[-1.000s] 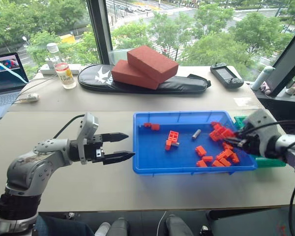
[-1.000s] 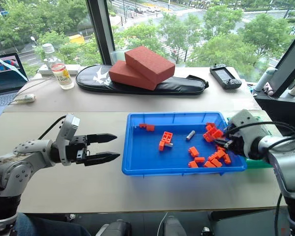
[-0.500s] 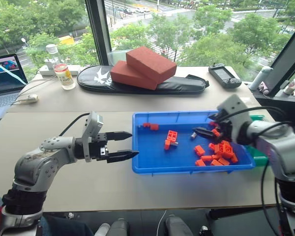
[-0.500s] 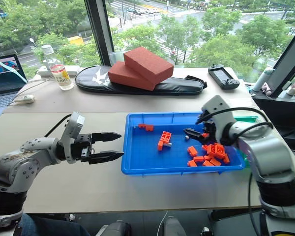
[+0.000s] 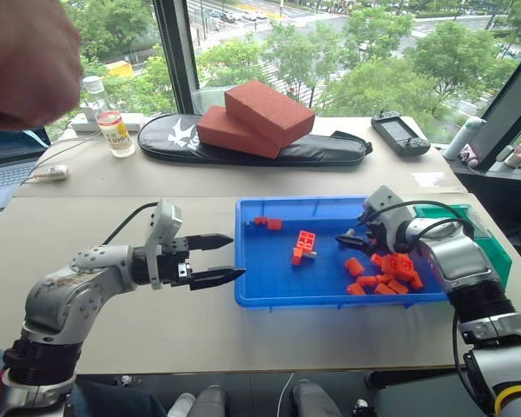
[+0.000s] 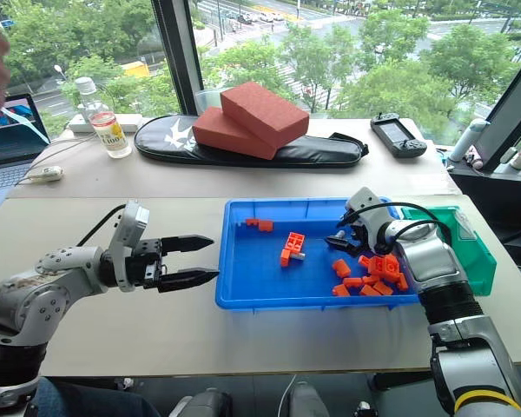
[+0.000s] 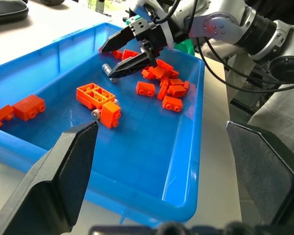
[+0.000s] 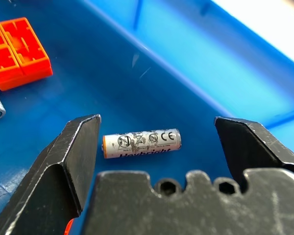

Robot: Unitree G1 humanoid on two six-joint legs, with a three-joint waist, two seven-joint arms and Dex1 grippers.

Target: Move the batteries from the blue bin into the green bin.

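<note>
The blue bin (image 5: 269,294) lies on the table with orange bricks (image 5: 391,269) scattered in it. One battery (image 8: 142,145) lies on its floor, in line between the spread fingers of my right gripper (image 8: 154,128), untouched. That right gripper (image 5: 346,239) is open and dips into the bin's far middle. A second battery (image 5: 312,254) rests against an orange brick (image 5: 302,246). The green bin (image 5: 491,248) stands at the blue bin's right end. My left gripper (image 5: 237,254) hangs open just outside the blue bin's left rim, holding nothing.
Two red-brown blocks (image 5: 256,117) sit on a black bag (image 5: 243,148) at the table's back. A bottle (image 5: 113,126) and a laptop (image 5: 9,156) are at the back left, a handheld device (image 5: 399,132) at the back right. A person's hand (image 5: 22,61) hovers at the upper left.
My right gripper moved from the blue bin's right end toward its middle, sank over a battery and opened wider. A person's hand came into view at the upper left. The left arm stayed put.
</note>
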